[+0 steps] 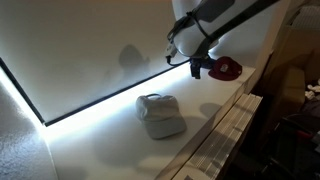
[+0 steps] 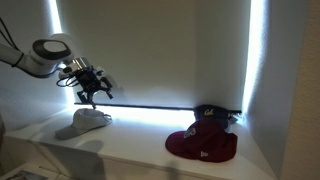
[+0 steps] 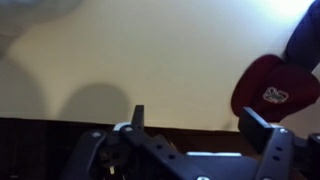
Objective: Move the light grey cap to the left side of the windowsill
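The light grey cap [image 1: 160, 115] lies on the white windowsill [image 1: 95, 145] and shows in both exterior views [image 2: 85, 122]. My gripper [image 2: 92, 95] hangs open and empty in the air clear of the cap, not touching it. In an exterior view the gripper [image 1: 197, 68] shows in front of the wall, beside the dark red cap [image 1: 228, 69]. In the wrist view the two fingers [image 3: 200, 122] stand apart with nothing between them. The grey cap is partly in the wrist view.
The dark red cap [image 2: 205, 147] lies further along the sill and shows in the wrist view [image 3: 275, 88]. A small dark object [image 2: 212, 118] sits behind it. A bright light strip [image 1: 100, 106] edges the sill at the wall. A ribbed white panel [image 1: 228, 135] runs along the front.
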Action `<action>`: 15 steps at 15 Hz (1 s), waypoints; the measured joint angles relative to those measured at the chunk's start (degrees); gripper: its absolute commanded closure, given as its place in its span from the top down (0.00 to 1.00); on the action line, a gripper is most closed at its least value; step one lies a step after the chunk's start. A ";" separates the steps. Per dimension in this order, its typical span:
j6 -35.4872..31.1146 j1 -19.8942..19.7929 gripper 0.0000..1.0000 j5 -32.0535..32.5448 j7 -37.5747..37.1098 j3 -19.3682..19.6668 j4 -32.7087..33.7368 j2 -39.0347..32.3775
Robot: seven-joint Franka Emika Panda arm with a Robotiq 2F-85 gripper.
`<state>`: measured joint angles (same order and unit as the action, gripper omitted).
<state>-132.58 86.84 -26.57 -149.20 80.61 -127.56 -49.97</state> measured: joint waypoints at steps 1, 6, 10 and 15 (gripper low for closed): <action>1.07 -3.43 1.00 1.40 0.03 0.14 0.20 0.44; 4.53 -16.88 1.00 6.21 1.08 0.49 2.16 4.40; 5.07 -15.94 1.00 6.31 0.94 0.16 2.59 5.09; 5.12 -15.82 1.00 6.31 0.90 0.04 2.59 5.05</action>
<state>-127.46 71.01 -20.26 -148.29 80.65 -124.97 -44.91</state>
